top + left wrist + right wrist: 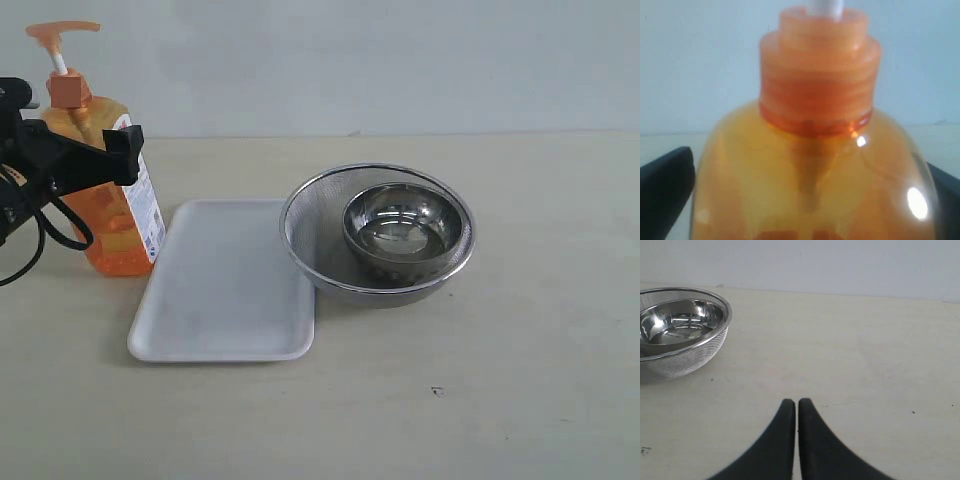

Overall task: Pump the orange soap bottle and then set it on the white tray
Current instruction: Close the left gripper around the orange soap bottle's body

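Note:
The orange soap bottle (112,225) stands upright on the table at the far left, its pump head (62,30) raised on a white stem. My left gripper (95,152) is open, with its black fingers (665,190) either side of the bottle's shoulder (810,190); the bottle fills the space between them, and I cannot tell whether they touch it. Just to the bottle's right, the white tray (225,290) lies flat with nothing on it. My right gripper (798,402) is shut on nothing above bare table and is out of the exterior view.
A round steel mesh strainer (300,230) with a steel bowl (405,225) inside it sits against the tray's right edge; the strainer (685,355) also shows in the right wrist view. A pale wall runs behind the table.

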You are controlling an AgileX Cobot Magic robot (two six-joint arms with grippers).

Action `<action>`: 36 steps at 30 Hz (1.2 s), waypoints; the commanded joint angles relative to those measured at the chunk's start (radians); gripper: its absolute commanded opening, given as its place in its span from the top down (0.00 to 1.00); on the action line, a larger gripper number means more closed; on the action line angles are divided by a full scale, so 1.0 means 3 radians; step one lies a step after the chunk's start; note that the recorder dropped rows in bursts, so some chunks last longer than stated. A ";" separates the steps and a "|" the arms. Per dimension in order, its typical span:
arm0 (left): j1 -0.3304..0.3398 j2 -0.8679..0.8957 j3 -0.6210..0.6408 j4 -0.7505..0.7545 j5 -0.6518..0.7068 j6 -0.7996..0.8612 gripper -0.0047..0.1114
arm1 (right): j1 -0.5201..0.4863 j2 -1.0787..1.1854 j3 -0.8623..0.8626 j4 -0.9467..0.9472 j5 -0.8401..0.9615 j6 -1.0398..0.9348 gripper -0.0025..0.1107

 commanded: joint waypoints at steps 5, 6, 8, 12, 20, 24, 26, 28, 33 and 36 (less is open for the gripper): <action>-0.0007 0.0004 -0.0014 0.0007 -0.0029 -0.0030 0.01 | -0.0020 -0.0017 -0.0002 -0.0002 -0.0013 -0.0004 0.98; -0.0007 0.0004 -0.0014 0.0007 -0.0029 -0.0030 0.01 | -0.0020 -0.0017 -0.0002 -0.0002 -0.0013 -0.0011 0.98; -0.0007 0.0004 -0.0014 0.0007 -0.0029 -0.0030 0.01 | -0.0020 -0.0017 -0.0002 -0.0002 -0.0013 -0.0011 0.98; -0.0007 0.0004 -0.0014 0.0007 -0.0029 -0.0030 0.01 | -0.0020 -0.0017 -0.0002 -0.0002 -0.0013 -0.0011 0.98; -0.0007 0.0004 -0.0014 -0.0003 -0.0029 -0.0030 0.04 | -0.0020 -0.0017 -0.0002 -0.0002 -0.0013 -0.0010 0.98; -0.0007 0.0004 -0.0014 -0.0003 -0.0029 -0.0036 0.25 | -0.0020 -0.0017 -0.0002 -0.0002 -0.0013 -0.0010 0.98; -0.0007 0.0004 -0.0014 0.0003 -0.0007 -0.0036 0.42 | -0.0020 -0.0017 -0.0002 -0.0002 -0.0013 -0.0010 0.98; -0.0007 0.0004 -0.0014 0.0003 -0.0003 -0.0036 0.61 | -0.0020 -0.0017 -0.0002 -0.0002 -0.0013 -0.0003 0.98; -0.0007 0.0004 -0.0014 -0.0003 0.0022 -0.0030 0.91 | -0.0020 -0.0017 -0.0002 -0.0002 -0.0013 -0.0003 0.98; -0.0007 0.0004 -0.0014 -0.0003 0.0022 -0.0030 0.92 | -0.0020 -0.0017 -0.0002 -0.0002 -0.0013 -0.0022 0.98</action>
